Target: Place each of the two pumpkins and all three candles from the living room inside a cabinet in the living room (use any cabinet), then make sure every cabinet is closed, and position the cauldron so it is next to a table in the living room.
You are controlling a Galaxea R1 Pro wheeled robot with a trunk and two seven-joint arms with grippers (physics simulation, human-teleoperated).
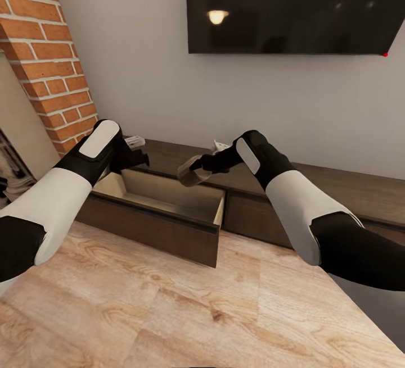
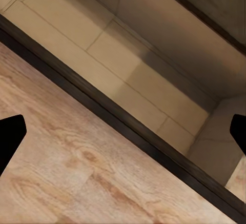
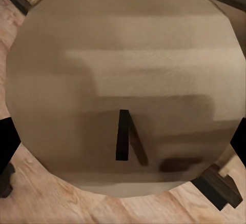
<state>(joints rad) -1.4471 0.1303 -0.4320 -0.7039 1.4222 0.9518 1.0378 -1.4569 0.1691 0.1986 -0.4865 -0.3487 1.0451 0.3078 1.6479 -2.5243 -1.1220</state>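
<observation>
The right gripper [image 1: 194,172] pinched a candle [image 1: 188,173] just above the open drawer [image 1: 163,210] of the cabinet [image 1: 315,188], apparently ready to drop it inside, while the left gripper [image 1: 135,151], jaws spread and empty, hovered over the drawer's far corner.

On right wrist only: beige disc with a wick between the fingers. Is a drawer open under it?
Observer: Yes. In the head view the cabinet's left drawer is pulled out, and the candle held by the right gripper hangs above its rear right part.
Operator: Where's the left arm?
Observer: The left gripper hovers over the drawer's left end, jaws apart, holding nothing.
Operator: Other drawers?
Observer: The neighbouring drawer front, to the right of the open one, looks shut.
</observation>
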